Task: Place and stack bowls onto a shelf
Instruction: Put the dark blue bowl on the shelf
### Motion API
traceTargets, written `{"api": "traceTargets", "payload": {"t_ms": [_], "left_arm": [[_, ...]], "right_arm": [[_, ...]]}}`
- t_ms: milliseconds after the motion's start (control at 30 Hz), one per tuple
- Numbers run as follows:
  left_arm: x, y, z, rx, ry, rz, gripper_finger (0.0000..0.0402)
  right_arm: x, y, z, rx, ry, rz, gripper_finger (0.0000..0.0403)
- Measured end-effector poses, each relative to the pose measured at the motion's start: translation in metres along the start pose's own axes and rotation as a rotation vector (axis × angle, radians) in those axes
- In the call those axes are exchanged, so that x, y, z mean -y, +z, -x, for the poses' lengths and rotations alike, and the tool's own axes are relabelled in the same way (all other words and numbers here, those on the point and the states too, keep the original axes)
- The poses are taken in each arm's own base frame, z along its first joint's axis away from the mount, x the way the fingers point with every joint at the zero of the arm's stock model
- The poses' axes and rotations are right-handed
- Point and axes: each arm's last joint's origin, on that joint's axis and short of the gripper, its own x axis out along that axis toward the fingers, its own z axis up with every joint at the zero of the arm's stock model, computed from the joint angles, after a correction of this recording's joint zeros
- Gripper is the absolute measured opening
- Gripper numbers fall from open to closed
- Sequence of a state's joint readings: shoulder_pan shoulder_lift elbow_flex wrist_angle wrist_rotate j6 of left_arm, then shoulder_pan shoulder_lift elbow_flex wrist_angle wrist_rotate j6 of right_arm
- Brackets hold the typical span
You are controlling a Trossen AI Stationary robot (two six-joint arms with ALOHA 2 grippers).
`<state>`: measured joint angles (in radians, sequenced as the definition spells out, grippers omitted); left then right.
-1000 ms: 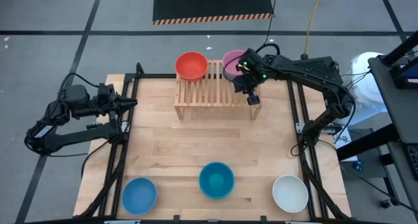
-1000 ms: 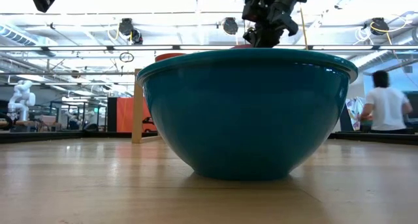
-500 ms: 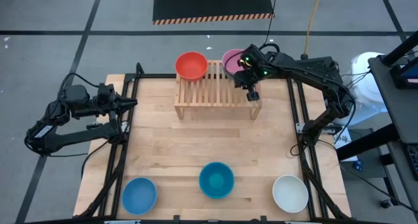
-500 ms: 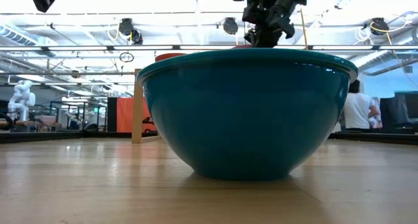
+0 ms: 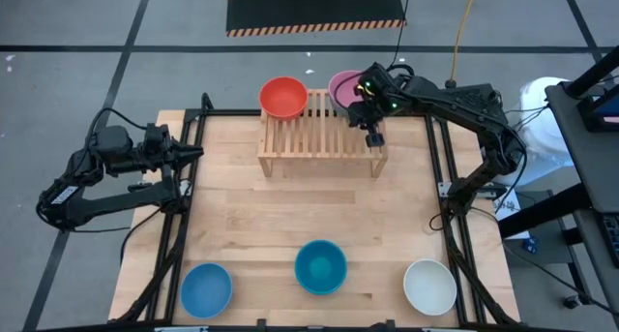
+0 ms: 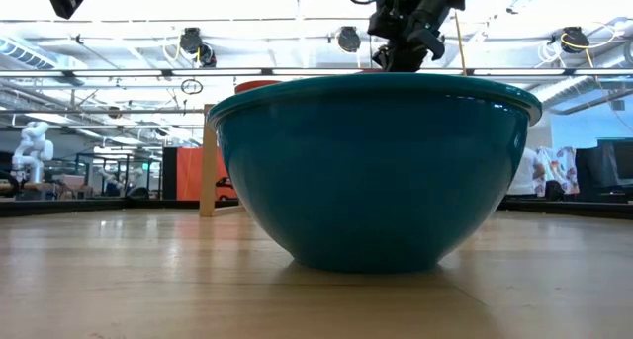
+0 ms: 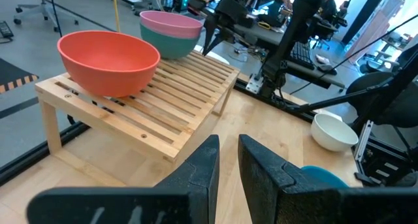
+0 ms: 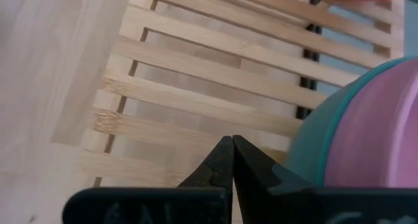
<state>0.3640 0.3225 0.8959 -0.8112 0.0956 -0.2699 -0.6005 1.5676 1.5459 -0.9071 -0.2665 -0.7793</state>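
Observation:
The shelf (image 5: 319, 131) stands at the table's far middle. A red bowl (image 5: 283, 97) sits on its left end. On its right end a pink bowl (image 5: 343, 87) is nested in a green bowl (image 7: 171, 46). My right gripper (image 5: 373, 138) hangs shut above the shelf's right near corner, beside that stack, touching nothing; its tips (image 8: 231, 143) show over the slats. A light blue bowl (image 5: 206, 288), a teal bowl (image 5: 320, 266) and a white bowl (image 5: 429, 286) sit along the near edge. My left gripper (image 7: 228, 160) waits at the table's left edge with a narrow gap between its fingers.
Black frame rails (image 5: 440, 192) run along the table's left and right sides. Bare wood (image 5: 309, 201) lies between the shelf and the three near bowls. In the low view the teal bowl (image 6: 371, 171) hides most of the shelf.
My right gripper, still shut, has crept a little toward the table's far edge, staying above the shelf's right near corner.

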Motion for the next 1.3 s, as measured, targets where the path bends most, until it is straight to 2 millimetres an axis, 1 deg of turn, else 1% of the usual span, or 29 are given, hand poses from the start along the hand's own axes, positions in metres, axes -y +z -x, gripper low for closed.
{"api": "traceTargets", "payload": {"t_ms": [100,200,333,433,533,833,1300], "left_arm": [[0.0,0.0,0.0,0.0,0.0,0.0,0.0062],[0.0,0.0,0.0,0.0,0.0,-0.012,0.0062],[0.0,0.0,0.0,0.0,0.0,-0.03,0.0062],[0.0,0.0,0.0,0.0,0.0,-0.031,0.0062],[0.0,0.0,0.0,0.0,0.0,-0.032,0.0062],[0.0,0.0,0.0,0.0,0.0,-0.047,0.0062],[0.0,0.0,0.0,0.0,0.0,-0.058,0.0062]], "right_arm": [[-0.01,0.0,0.003,-0.035,0.044,-0.017,0.0],[-0.023,0.003,0.012,-0.052,0.081,0.002,0.0],[-0.036,0.009,0.027,-0.017,0.073,0.023,0.0],[-0.04,0.011,0.034,0.002,0.064,0.018,0.0],[-0.039,0.011,0.032,-0.004,0.068,-0.002,0.0],[-0.026,0.012,0.006,-0.017,0.069,0.051,0.0],[-0.003,0.001,-0.001,-0.013,0.014,0.029,0.0]]}}
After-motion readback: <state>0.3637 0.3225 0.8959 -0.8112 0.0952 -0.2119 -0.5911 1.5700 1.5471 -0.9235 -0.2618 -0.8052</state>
